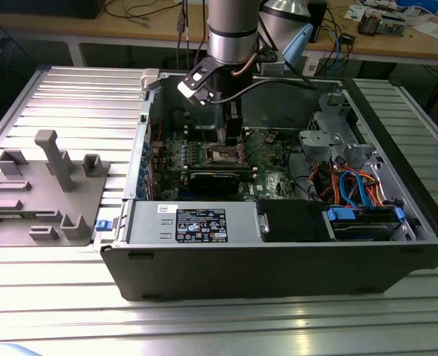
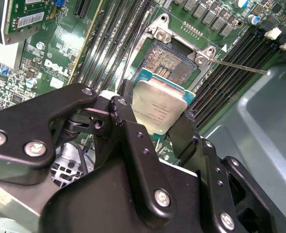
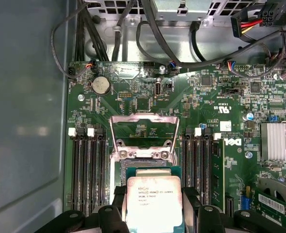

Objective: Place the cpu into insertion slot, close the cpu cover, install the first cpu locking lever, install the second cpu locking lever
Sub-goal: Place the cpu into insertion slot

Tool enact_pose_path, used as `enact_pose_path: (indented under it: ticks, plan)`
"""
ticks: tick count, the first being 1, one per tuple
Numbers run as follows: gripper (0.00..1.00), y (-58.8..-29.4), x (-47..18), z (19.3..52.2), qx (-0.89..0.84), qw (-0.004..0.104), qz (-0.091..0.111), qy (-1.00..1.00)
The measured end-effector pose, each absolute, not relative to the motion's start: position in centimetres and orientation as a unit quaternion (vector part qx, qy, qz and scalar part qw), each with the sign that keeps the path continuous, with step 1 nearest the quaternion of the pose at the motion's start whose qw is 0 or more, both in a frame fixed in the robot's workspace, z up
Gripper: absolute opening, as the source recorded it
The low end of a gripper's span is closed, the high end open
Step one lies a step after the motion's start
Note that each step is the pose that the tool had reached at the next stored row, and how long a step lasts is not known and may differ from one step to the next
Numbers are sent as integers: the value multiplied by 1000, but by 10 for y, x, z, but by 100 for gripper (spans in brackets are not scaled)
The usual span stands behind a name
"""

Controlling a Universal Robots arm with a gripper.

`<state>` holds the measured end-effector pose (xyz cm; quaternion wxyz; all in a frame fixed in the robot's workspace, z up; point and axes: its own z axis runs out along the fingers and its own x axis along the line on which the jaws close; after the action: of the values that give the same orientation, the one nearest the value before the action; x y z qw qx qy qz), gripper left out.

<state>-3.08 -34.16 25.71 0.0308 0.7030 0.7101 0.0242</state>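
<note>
cpu is pinched by two opposite edges between the black fingers of the gripper, metal top up, and is not seated. In both wrist views it hangs over one side of the insertion slot, whose dark contact field lies mostly bare. The cpu cover is swung open, off the slot on its far side in the first wrist view. A thin locking lever sticks out free beside the memory slots. In the exterior view the arm reaches down into the open computer case; a grey fixture lies on the table at the exterior view's left
</note>
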Motion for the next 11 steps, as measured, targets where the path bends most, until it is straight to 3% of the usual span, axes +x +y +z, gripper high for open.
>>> enact_pose_path:
  ticks: [11]
  plan:
    - [54,-340,-31,254,704,32,22,709]
